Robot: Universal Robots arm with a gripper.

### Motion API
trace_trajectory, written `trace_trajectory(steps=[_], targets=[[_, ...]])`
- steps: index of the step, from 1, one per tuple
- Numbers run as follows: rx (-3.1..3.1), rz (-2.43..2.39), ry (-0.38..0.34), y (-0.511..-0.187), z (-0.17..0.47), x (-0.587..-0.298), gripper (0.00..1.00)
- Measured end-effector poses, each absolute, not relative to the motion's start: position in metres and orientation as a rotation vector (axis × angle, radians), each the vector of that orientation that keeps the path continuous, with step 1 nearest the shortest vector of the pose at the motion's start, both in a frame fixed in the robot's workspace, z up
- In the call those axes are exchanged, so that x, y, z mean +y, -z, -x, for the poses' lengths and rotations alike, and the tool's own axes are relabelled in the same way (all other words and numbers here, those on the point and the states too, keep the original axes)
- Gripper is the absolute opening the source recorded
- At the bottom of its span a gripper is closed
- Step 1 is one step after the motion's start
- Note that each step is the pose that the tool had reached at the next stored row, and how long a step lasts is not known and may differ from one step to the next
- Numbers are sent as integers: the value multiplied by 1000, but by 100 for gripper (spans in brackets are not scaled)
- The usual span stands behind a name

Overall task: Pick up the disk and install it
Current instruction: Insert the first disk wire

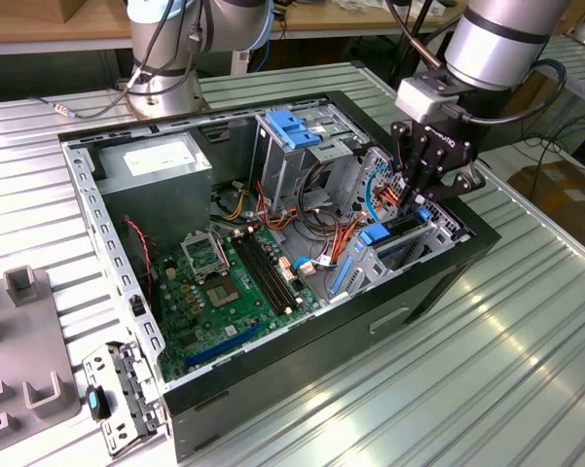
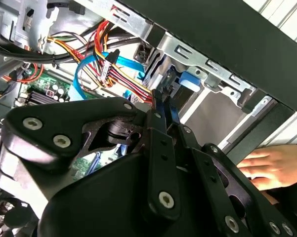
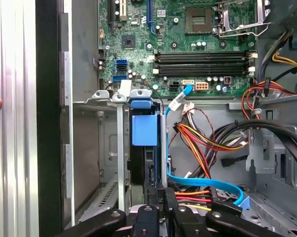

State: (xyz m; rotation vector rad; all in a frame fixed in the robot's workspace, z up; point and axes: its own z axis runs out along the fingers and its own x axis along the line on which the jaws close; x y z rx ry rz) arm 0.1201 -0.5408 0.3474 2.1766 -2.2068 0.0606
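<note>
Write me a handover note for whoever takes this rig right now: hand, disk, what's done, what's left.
Hand: down at the metal drive bay of the open black computer case, closed on the disk.
Disk: the dark flat hard drive with blue plastic rails stands on edge in the bay slot.
Done: pickup, disk entered in the slot.
Left: confirm it is fully seated, then release.
Note: a person's hand rests beside the case.

a robotics lab or workshop: an opened pc case point(image 1: 273, 321) lies on a ribbed metal table point(image 1: 487, 370), a robot arm base point(image 1: 165, 58) bolted beside it, wooden benches point(image 1: 39, 24) behind, and grey fixtures point(image 1: 24, 341) at the exterior view's left.
</note>
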Motion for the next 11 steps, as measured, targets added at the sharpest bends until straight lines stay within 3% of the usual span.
trace_trajectory(steps=[11], targets=[[-2209,-2176,-61,-346,-122,-543,17]])
